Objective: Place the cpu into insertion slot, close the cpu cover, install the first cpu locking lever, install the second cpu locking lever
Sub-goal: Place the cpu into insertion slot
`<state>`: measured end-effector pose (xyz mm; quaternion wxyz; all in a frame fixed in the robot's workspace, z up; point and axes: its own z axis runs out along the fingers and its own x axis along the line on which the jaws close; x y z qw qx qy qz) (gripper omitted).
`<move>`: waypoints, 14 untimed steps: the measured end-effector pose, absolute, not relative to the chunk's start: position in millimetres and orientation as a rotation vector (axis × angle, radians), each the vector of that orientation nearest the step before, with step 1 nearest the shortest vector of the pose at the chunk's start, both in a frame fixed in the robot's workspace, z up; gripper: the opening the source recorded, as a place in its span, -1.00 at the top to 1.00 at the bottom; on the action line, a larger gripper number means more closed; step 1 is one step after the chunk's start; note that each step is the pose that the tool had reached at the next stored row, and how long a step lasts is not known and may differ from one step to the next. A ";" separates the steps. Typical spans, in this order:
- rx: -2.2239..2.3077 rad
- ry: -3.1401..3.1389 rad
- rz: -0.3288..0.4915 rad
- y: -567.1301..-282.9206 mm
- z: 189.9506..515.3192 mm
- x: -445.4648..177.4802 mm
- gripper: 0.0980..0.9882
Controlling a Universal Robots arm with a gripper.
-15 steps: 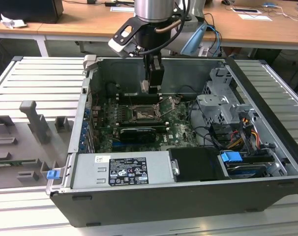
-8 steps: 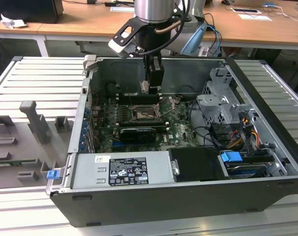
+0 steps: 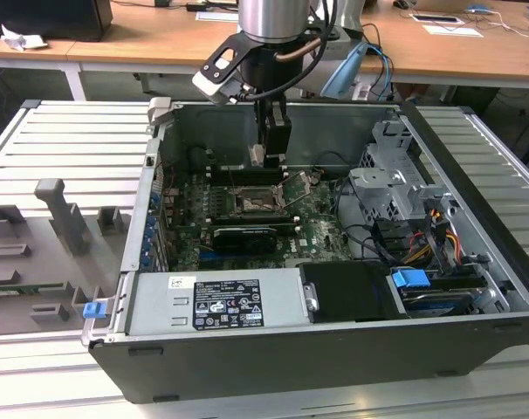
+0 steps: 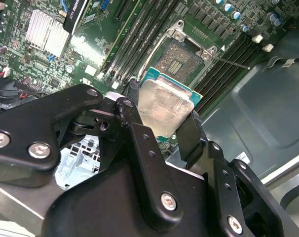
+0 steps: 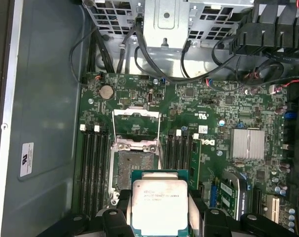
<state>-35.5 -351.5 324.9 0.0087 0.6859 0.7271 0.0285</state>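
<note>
The cpu point(image 5: 159, 210) is off the board, pinched by two opposite edges between the black fingers point(image 4: 189, 136) of the gripper point(image 4: 163, 109), with its pale metal top facing the cameras and its green rim showing past the lid in both wrist views. Gripping it by the edges probably leaves the contact side untouched, and keeps it flat so it can meet the socket squarely. In the first wrist view it hangs just beside the insertion slot point(image 5: 132, 167), near but not over it, and in the second wrist view a gap of board and socket rim shows between the two, so the chip is judged not yet seated. The dark pin field lies bare. The cpu cover point(image 5: 136, 109) is swung up and back on its hinge at the slot's far side, its cut-out centre framing the board behind, which leaves the way down into the socket unobstructed. A thin wire lever point(image 4: 231, 61) sticks out to one side of the socket, apparently released for the same reason. Long black memory slots point(image 5: 93, 168) flank the socket on both sides of the green motherboard point(image 5: 213, 98), and a finned heatsink point(image 5: 246, 144) stands well apart. In the exterior view the arm reaches straight down into the open computer case point(image 3: 474, 262), which lies on its side on a slatted metal table point(image 3: 37, 131).
</note>
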 end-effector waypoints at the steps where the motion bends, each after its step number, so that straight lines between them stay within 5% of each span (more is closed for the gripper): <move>1: 2.143 2.272 0.089 -351.5 324.7 -35.5 0.00; 14: 2.143 2.272 0.089 -351.5 321.3 -35.5 0.00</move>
